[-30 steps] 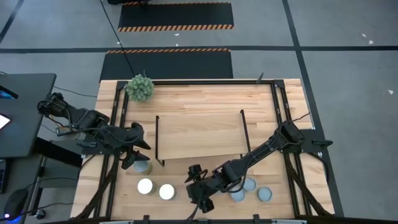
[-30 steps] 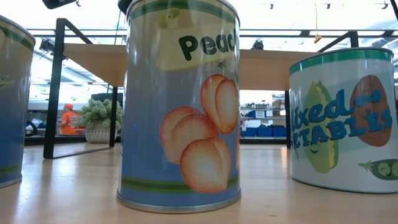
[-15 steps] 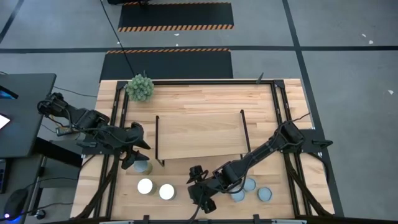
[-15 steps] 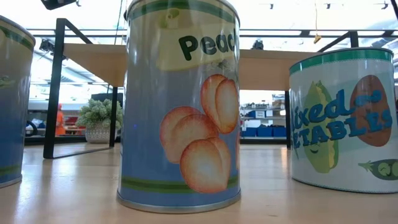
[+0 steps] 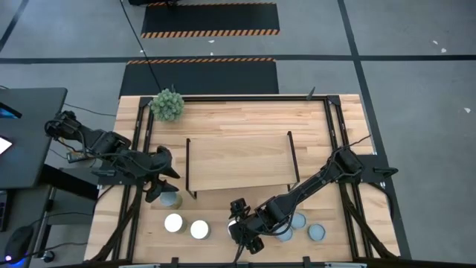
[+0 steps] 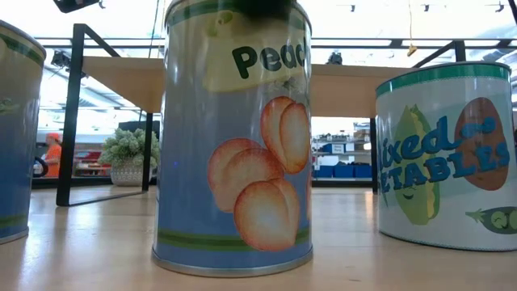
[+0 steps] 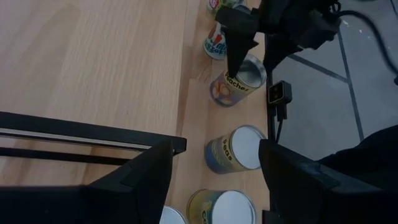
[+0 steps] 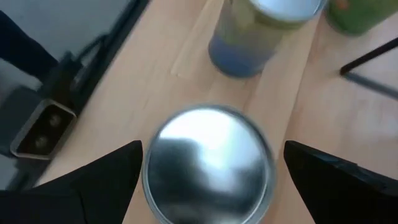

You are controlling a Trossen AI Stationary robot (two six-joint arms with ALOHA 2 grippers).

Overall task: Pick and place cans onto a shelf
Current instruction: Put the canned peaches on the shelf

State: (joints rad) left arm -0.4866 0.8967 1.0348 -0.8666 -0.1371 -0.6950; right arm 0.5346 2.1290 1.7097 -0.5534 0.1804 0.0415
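My right gripper (image 5: 248, 232) is open near the table's front edge. Its two fingers stand on either side of the top of an upright peaches can (image 7: 238, 79), whose silvery lid (image 8: 208, 165) shows between them. I cannot tell whether they touch it. The same can fills the low view (image 6: 234, 137). My left gripper (image 5: 160, 191) is open and empty above the cans at the front left, by the shelf's left end. The light-wood shelf (image 5: 238, 160) with black rod ends stands mid-table. Other cans (image 5: 173, 222) (image 5: 199, 229) (image 5: 317, 232) stand upright along the front.
A spiky green plant ball (image 5: 167, 104) sits at the far left corner. A mixed-vegetables can (image 6: 448, 153) stands just right of the peaches can, with others (image 5: 297, 220) close by. A small black camera (image 7: 277, 93) sits at the front edge. A person in orange shows far behind.
My right gripper has shifted a little toward the table's right edge, over the peaches can. Its dark fingers now show at the can's top in the low view. The can has stayed where it was.
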